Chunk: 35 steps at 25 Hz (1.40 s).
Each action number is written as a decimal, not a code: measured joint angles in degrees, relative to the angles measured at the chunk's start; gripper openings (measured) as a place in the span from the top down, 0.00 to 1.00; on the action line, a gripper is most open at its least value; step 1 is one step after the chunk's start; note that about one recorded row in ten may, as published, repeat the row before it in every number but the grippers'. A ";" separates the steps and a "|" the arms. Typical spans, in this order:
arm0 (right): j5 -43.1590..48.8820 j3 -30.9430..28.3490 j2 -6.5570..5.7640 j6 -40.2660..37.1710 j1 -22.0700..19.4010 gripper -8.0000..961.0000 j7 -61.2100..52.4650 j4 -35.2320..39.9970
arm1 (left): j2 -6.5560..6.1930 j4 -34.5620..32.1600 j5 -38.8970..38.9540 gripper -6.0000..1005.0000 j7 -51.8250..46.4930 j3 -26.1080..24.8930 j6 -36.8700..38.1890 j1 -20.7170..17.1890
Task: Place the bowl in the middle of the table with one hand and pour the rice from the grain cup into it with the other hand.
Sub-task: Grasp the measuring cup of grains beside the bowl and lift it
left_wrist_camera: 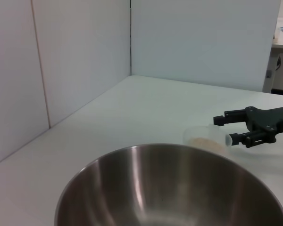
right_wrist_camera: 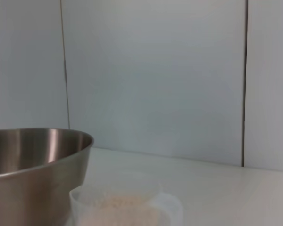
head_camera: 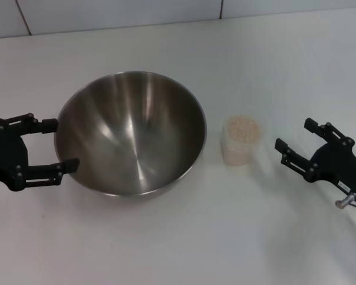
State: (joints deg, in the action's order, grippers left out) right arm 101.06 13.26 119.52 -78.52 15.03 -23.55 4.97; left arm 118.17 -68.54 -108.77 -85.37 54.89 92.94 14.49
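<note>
The steel bowl (head_camera: 130,133) stands empty on the white table (head_camera: 196,237), a little left of centre. My left gripper (head_camera: 60,145) is open at the bowl's left rim, both fingers pointing towards the bowl. The clear grain cup (head_camera: 242,141) stands upright just right of the bowl, filled with rice (head_camera: 243,127). My right gripper (head_camera: 292,133) is open and empty, a short way right of the cup. The left wrist view shows the bowl (left_wrist_camera: 170,188), the cup (left_wrist_camera: 205,139) and the right gripper (left_wrist_camera: 223,129). The right wrist view shows the bowl (right_wrist_camera: 33,174) and the cup (right_wrist_camera: 127,207).
A pale tiled strip (head_camera: 107,12) runs along the table's far edge. White wall panels (left_wrist_camera: 61,70) stand behind and beside the table. Bare tabletop lies in front of the bowl and cup.
</note>
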 joint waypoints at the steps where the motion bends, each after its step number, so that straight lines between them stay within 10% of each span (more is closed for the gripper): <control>1: 0.00 -0.10 0.00 0.39 0.39 0.17 0.00 -0.10 | 0.01 0.01 -0.01 0.15 0.00 0.05 -0.09 0.13; 32: 0.00 -3.60 0.01 8.38 7.45 0.18 0.96 -2.72 | 0.04 0.52 -2.55 0.15 -0.48 0.21 -0.46 1.61; 35: 0.00 -3.66 0.04 8.57 7.60 0.30 2.26 -3.33 | 0.04 0.44 -2.78 0.15 -0.66 0.21 -0.47 1.73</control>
State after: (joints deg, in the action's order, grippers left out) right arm 101.06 9.61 119.56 -69.95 22.63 -21.28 1.64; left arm 118.21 -68.10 -111.55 -86.04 55.10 92.46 16.22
